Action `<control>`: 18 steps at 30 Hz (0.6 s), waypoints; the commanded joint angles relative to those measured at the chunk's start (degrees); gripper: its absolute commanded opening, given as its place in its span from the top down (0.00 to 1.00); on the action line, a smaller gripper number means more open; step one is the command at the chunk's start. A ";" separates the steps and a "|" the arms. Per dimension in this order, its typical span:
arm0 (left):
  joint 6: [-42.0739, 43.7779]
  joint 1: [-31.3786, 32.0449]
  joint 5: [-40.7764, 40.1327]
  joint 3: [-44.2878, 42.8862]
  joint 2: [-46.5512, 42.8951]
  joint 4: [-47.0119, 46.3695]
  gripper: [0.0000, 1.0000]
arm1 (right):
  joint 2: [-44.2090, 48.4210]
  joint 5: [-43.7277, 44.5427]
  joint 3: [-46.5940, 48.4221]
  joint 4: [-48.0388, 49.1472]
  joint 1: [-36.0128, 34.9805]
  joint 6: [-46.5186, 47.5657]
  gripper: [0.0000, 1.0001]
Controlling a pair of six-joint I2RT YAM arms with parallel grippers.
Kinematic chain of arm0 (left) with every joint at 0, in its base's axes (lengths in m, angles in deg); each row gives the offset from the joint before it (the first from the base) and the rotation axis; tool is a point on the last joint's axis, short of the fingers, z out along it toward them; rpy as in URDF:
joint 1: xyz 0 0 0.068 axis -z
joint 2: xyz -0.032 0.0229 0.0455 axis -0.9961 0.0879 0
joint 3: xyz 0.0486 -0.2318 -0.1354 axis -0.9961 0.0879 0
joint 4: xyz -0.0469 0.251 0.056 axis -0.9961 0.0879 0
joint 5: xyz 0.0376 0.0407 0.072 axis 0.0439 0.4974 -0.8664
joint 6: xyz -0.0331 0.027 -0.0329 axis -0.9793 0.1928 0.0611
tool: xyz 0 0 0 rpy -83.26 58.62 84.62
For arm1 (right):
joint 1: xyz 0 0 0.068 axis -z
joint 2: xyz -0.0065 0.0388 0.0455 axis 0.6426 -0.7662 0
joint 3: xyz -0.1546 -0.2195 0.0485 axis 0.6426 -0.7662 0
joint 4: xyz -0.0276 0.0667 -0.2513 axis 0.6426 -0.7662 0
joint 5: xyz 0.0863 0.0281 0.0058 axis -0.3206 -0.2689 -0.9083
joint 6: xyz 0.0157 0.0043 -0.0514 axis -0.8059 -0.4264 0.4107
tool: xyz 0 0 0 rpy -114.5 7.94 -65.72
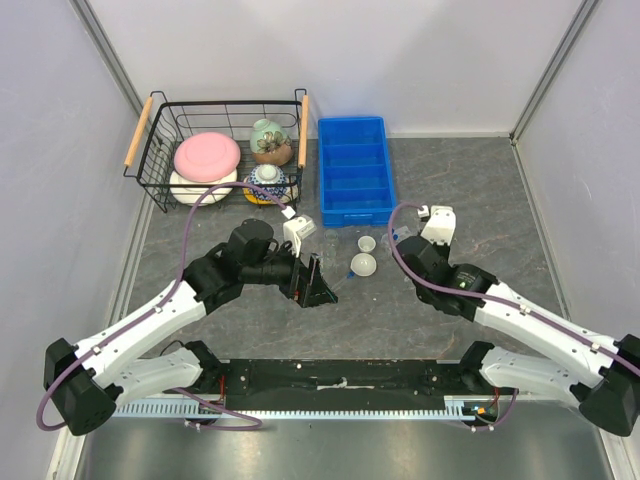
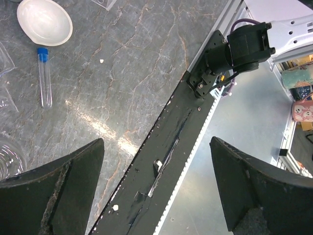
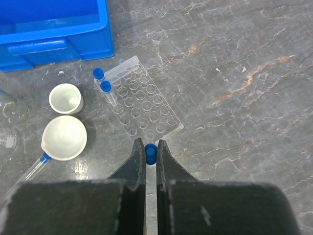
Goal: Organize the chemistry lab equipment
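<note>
Blue-capped tube [image 3: 151, 154] is being gripped by the right arm's fingers [image 3: 138, 164], clenched on it. It is apparently upright, just beside the clear rack [image 3: 146, 110], likely for slotting beside two racked tubes [image 3: 106, 88]. The left arm's fingers [image 2: 73, 181] are being held spread and empty over the desk [image 2: 132, 68], out of the way.

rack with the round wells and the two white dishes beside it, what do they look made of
The rack looks like clear glossy plastic: the grey table shows through its wells. The small dish and the large dish look like smooth white porcelain, opaque with a soft sheen, though white plastic cannot be ruled out.
</note>
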 commanded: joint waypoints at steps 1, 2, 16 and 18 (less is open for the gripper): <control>2.69 -0.28 -0.37 -0.24 0.31 -1.31 0.05 | -1.51 -7.85 -1.70 11.83 5.20 4.26 1.00; 2.70 -0.28 -0.37 -0.24 0.40 -1.22 0.05 | -2.04 -9.09 -1.96 12.71 5.91 4.80 1.00; 3.66 -0.28 -0.89 -0.50 0.67 -0.34 0.05 | -12.33 -16.57 -1.70 22.38 9.96 8.05 1.00; 3.84 -0.28 -1.24 -0.59 0.49 -0.25 0.05 | -13.12 -16.75 -1.79 23.00 10.22 8.14 1.00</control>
